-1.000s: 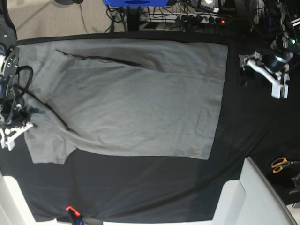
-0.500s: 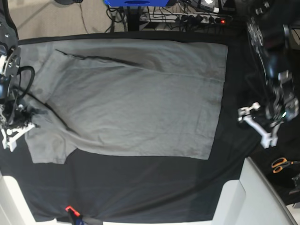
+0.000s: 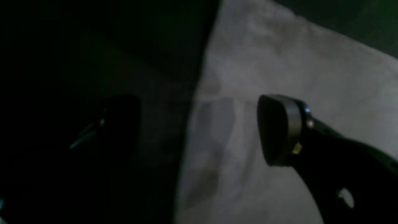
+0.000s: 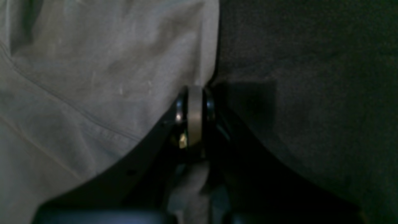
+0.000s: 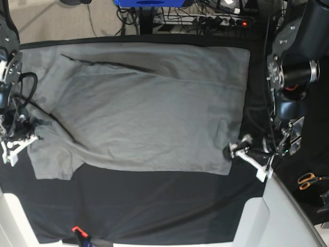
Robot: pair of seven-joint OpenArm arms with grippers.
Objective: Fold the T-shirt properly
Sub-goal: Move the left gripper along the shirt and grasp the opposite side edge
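The grey T-shirt (image 5: pixel 149 108) lies spread flat on the black cloth, its hem to the right and a sleeve at the lower left. My left gripper (image 5: pixel 244 157) is open at the shirt's front right corner. In the left wrist view (image 3: pixel 199 127) one finger (image 3: pixel 279 130) hangs over the grey fabric (image 3: pixel 279 62) and the other over black cloth, with the shirt's edge between them. My right gripper (image 5: pixel 31 135) is shut on the sleeve edge at the far left. In the right wrist view (image 4: pixel 194 115) grey fabric (image 4: pixel 93 77) is pinched between its pads.
Orange-handled scissors (image 5: pixel 308 180) lie at the right edge. A white panel (image 5: pixel 288 216) juts in at the lower right. A small red-tipped tool (image 5: pixel 77 230) sits at the front left. Cables and a power strip (image 5: pixel 216 19) run along the back.
My left arm has swung from the back right down to the shirt's front right corner, jaws still open. The right arm and the shirt have stayed put.
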